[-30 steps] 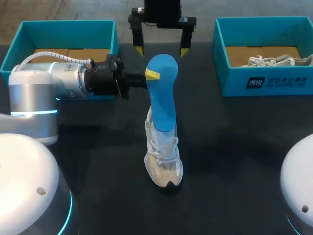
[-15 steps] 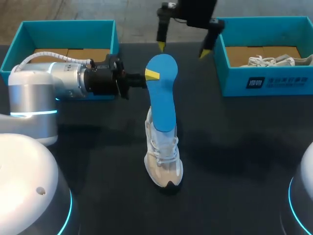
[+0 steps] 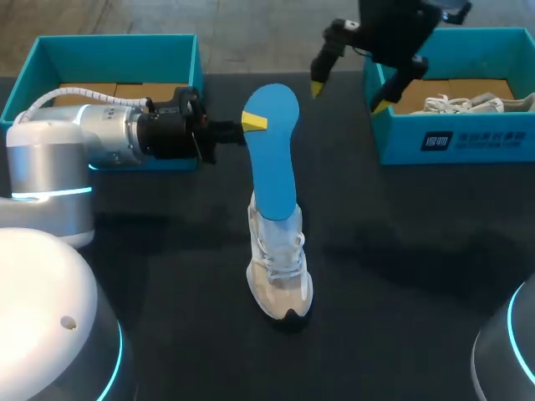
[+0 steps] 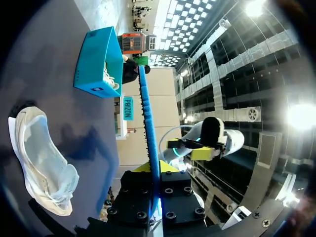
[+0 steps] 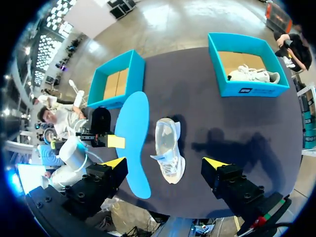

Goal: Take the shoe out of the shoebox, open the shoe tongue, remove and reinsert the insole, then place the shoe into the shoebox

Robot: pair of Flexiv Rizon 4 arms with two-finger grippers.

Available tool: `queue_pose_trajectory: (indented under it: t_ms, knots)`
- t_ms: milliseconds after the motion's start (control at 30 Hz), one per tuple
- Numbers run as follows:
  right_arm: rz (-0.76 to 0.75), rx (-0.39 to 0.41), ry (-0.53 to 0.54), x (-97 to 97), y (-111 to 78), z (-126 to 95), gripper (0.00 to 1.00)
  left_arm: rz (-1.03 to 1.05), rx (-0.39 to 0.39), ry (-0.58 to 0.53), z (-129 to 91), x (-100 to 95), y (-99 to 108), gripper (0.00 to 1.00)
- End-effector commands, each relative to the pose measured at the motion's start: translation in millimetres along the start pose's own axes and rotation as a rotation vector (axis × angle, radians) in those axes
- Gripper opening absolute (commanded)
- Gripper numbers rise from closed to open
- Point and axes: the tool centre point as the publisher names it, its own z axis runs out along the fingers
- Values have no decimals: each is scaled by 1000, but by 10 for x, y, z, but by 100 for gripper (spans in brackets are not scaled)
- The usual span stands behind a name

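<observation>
Left jaws pinching insole [image 3: 274,159] edge above shoe [image 3: 280,267]; right jaws spread, aloft near right shoebox [image 3: 501,142] rim.

One yellow tip of the left claw [image 3: 252,125] showing, its other finger hidden behind the blue insole [image 3: 274,154], insole's lower end at the shoe [image 3: 280,271] collar, inside or just above it, impossible to tell, right arm [image 3: 393,21] cut off at the top edge, second shoe [image 3: 472,104] in the right shoebox [image 3: 451,138] clipped at the side.

Your left arm [image 3: 100,138] lies level, coming in from the left of the insole [image 3: 274,159]. Your left gripper [image 3: 253,124] is clamped on the insole's upper edge. Your right gripper [image 3: 349,96] hangs beyond and right of the insole, fingers spread wide, tips down.
</observation>
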Motion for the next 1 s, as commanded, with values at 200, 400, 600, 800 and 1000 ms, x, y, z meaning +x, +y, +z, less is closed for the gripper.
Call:
queue_pose_trajectory:
  t_ms: [200, 400, 600, 800, 1000]
  knots:
    - [3, -11, 809, -234, -40, 118, 100, 9, -3, -2, -57, -5, -5, 0]
    - [-6, 8, 889, -280, -37, 199, 100, 15, -13, 17, -67, 40, -23, 0]
    - [-11, 25, 985, -330, -41, 299, 100, 49, -36, 52, -90, 99, -63, 0]
    - [1, 39, 1033, -346, -47, 394, 100, 121, -34, 74, -83, 102, -90, 0]
    - [13, 48, 1068, -374, -49, 467, 100, 274, -6, 77, -80, 124, -137, 0]
